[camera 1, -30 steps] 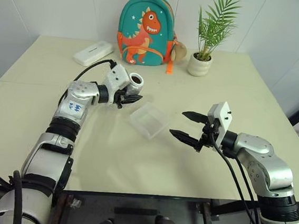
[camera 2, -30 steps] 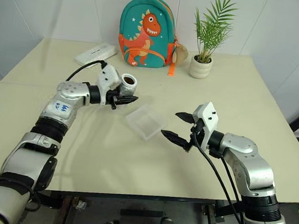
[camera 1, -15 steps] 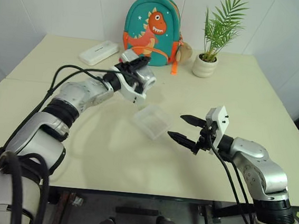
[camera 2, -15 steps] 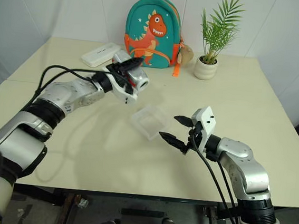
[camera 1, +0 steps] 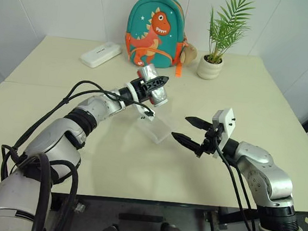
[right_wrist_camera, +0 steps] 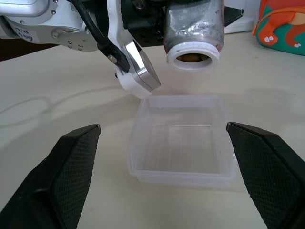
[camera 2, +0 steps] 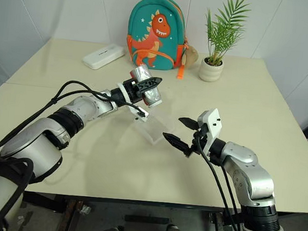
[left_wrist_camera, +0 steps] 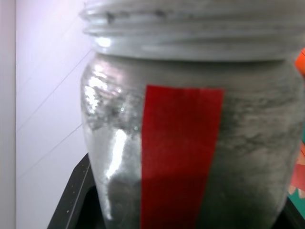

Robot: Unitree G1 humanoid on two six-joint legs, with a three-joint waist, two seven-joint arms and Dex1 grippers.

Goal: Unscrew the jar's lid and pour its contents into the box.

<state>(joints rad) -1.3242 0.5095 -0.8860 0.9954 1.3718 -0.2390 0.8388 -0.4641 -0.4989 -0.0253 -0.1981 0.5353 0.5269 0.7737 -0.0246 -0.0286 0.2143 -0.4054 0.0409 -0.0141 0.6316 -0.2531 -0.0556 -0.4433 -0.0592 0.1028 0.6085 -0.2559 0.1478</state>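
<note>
My left gripper [camera 1: 156, 84] is shut on the jar [camera 1: 159, 96], a silver-grey cylinder with a red strip [left_wrist_camera: 178, 152] down its side. The jar is tipped over, its open mouth [right_wrist_camera: 193, 58] facing down just above the far edge of the box [camera 1: 154, 127]. Small brown contents [right_wrist_camera: 191, 57] show inside the mouth. The box is a clear shallow tray [right_wrist_camera: 181, 143] on the table, and it looks empty. My right gripper [camera 1: 188, 128] hovers open just to the right of the box, pointing at it, with nothing between its fingers. The lid is out of view.
A teal dinosaur backpack [camera 1: 154, 31] stands at the back of the cream table [camera 1: 111, 160]. A white plant pot [camera 1: 208, 68] is to its right and a flat white case [camera 1: 100, 54] to its left.
My left arm has swung right and rolled its wrist, bringing the jar from beside the box to above its far edge with the mouth turned downward. The right gripper has stayed in place, open.
</note>
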